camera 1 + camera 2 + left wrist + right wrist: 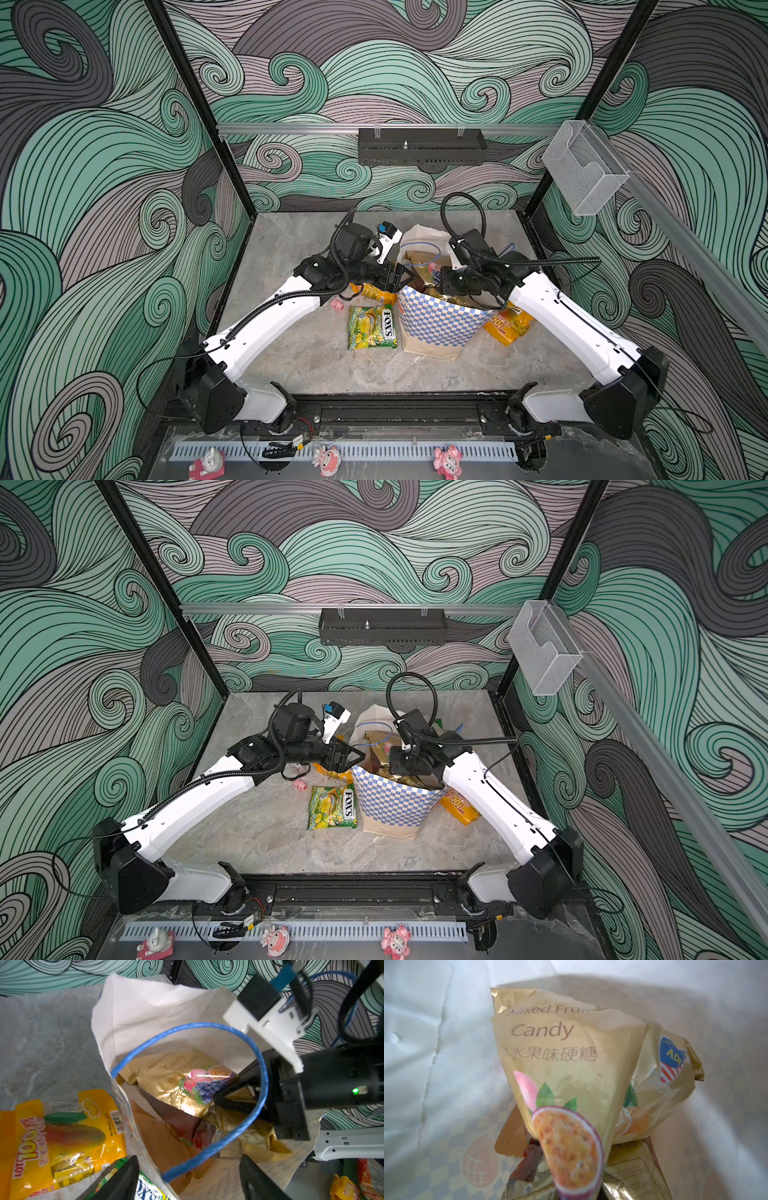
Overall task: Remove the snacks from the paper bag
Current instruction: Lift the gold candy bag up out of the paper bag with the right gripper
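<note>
Two claws are seen at the mouth of the paper bag (pixel 436 328) (pixel 395 806), which is stood upright near the middle of the bench (pixel 311 370) with its mouth open.

Right claw (pixel 215 1097): found inside the bag's mouth, on its right side. Its fingers are pressed together at the tips on a gold candy packet (pixel 166 1080) (pixel 564 1059) marked "Mixed Fruit Candy". In the right wrist view the packet is seen bunched to a narrow end at the claw, with the rest fanned out against the bag's white inner wall. The packet is thus pinched inside the bag, below the rim.

Left claw (pixel 405 279) (pixel 353 756) (pixel 188 1159): spread, held at the bag's left rim. In the left wrist view the rim and one end of a blue cord handle (pixel 207 1026) are seen between the spread fingers. Whether the paper is touched cannot be told.

More packets are seen in the bag beneath the gold one: a tan packet (pixel 162 1138) and a dark red packet (pixel 178 1118) are made out.

Three packets are laid on the bench outside:
- A green-yellow FOX'S packet (pixel 372 328) (pixel 332 808) is laid flat just left of the bag's base.
- A mango packet (pixel 374 293) (pixel 62 1142) is found beneath the left claw, beside the bag.
- A second orange-yellow packet (pixel 509 326) (pixel 459 810) is partly hidden under the right arm, on the bag's right side.

A small pink pig figurine (pixel 337 306) (pixel 300 786) is noted near the FOX'S packet.
</note>
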`<state>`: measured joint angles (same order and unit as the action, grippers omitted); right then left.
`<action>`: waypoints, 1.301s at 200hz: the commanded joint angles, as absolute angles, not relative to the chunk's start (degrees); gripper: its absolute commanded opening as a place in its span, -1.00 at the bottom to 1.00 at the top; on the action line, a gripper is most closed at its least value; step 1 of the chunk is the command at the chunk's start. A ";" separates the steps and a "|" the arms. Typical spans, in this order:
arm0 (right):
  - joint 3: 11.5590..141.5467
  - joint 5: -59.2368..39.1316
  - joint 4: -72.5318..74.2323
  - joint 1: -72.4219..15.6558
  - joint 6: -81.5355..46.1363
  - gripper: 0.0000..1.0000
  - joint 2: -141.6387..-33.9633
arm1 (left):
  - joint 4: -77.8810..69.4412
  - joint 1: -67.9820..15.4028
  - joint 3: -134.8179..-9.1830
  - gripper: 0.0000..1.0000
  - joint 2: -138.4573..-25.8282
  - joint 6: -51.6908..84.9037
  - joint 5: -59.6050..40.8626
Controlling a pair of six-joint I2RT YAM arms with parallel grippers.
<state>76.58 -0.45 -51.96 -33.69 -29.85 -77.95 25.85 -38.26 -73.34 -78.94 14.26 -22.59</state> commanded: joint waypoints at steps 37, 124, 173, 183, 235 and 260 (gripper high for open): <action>83.50 0.37 -48.73 -32.63 -30.31 -1.00 -76.73 | 27.97 -38.26 -71.98 0.51 -76.54 14.70 -26.24; 87.70 -2.74 -51.13 -28.76 -32.99 -1.00 -73.96 | 27.07 -38.10 -76.08 0.73 -73.22 14.63 -23.20; 94.05 -5.48 -51.10 -26.72 -36.94 -1.00 -74.08 | 25.85 -38.19 -76.11 0.76 -70.87 15.64 -22.90; 95.43 -6.30 -51.05 -26.65 -37.40 -1.00 -74.54 | 25.98 -38.15 -75.80 0.77 -70.51 15.28 -23.02; 99.86 -9.85 -48.99 -26.03 -39.59 -1.00 -75.32 | 23.65 -38.20 -73.39 0.78 -67.68 15.73 -22.20; 102.70 -10.98 -48.21 -25.76 -40.15 -1.00 -75.63 | 23.68 -38.14 -74.36 0.78 -66.66 15.31 -22.06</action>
<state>97.49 -8.45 -56.31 -26.33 -39.07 -76.88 25.10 -38.28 -73.56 -68.38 15.16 -22.92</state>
